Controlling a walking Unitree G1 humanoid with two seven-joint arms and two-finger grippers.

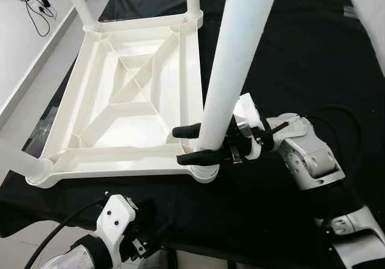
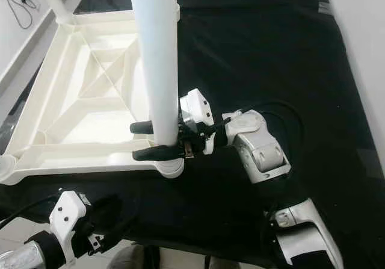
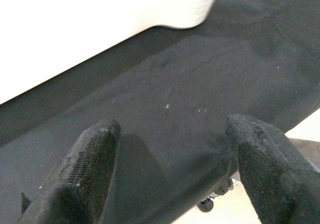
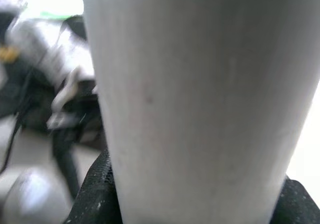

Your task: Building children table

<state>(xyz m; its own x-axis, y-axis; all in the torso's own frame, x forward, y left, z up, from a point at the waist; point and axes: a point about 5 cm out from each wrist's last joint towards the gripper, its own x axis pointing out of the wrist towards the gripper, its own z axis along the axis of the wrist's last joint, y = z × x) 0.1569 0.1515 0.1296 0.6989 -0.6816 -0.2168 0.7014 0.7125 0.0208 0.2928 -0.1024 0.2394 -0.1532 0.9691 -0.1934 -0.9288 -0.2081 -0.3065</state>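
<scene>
This looks like a plain indoor room set up for assembly work, more a test space than a lived-in home. A black cloth [image 1: 301,52] covers a table top, with pale bare floor [image 1: 24,245] showing past its edge at 7 o'clock. At 10 o'clock a white wall [image 1: 18,46] meets a light baseboard [image 1: 42,58], and loose black cables [image 1: 33,7] hang against it with a small plug. A white plastic children's table [image 1: 120,100] lies upside down on the cloth, legs up.
</scene>
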